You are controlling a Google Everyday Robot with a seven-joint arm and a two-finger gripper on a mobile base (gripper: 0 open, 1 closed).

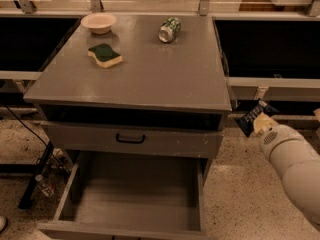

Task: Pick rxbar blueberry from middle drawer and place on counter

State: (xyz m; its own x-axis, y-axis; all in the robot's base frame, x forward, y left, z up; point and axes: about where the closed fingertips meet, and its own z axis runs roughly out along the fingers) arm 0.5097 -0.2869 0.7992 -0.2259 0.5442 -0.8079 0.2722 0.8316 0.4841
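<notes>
Our hand (260,123), out at 4 o'clock of the worktop (165,79), is pinching the rxbar blueberry (249,117) clear of the open middle drawer (135,201), and we are keeping it outboard, we judge, to clear the worktop's edge.

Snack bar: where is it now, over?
Gripper right of counter, shut on rxbar blueberry. Middle drawer open. Sponge, bowl, can on counter's far half.

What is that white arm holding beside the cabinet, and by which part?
The gripper holds the rxbar blueberry, a small dark-wrapped bar, pinched at its lower right edge, to the right of the counter.
</notes>
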